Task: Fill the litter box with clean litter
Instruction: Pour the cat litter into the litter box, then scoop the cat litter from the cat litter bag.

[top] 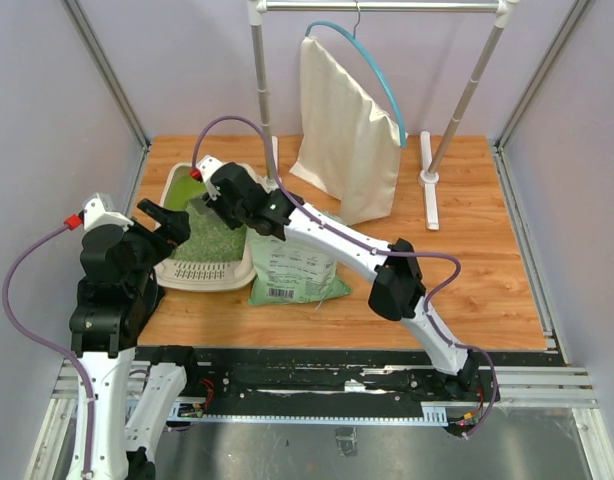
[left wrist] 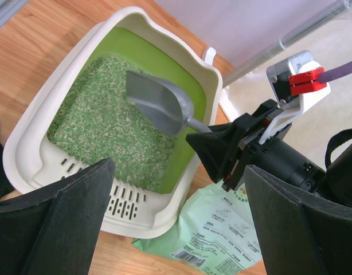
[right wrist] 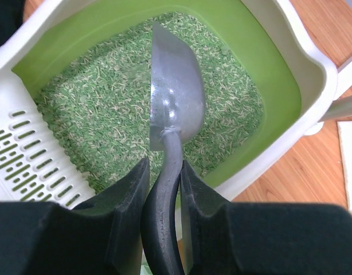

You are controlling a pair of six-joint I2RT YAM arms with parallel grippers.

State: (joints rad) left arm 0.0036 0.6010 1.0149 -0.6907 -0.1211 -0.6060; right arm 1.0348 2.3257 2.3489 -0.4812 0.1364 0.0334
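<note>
The beige litter box with a lime-green interior sits on the left of the table. It holds a layer of pale green-grey litter, which also shows in the right wrist view. My right gripper is shut on the dark handle of a grey metal scoop. The scoop is held tilted just above the litter, and I see no granules in its bowl. My left gripper is open and empty. It hovers above the box's left edge in the top view.
A flat green printed bag lies against the box's right side. A cream cloth bag hangs from a metal rack at the back. The box's slotted white step is at its near end.
</note>
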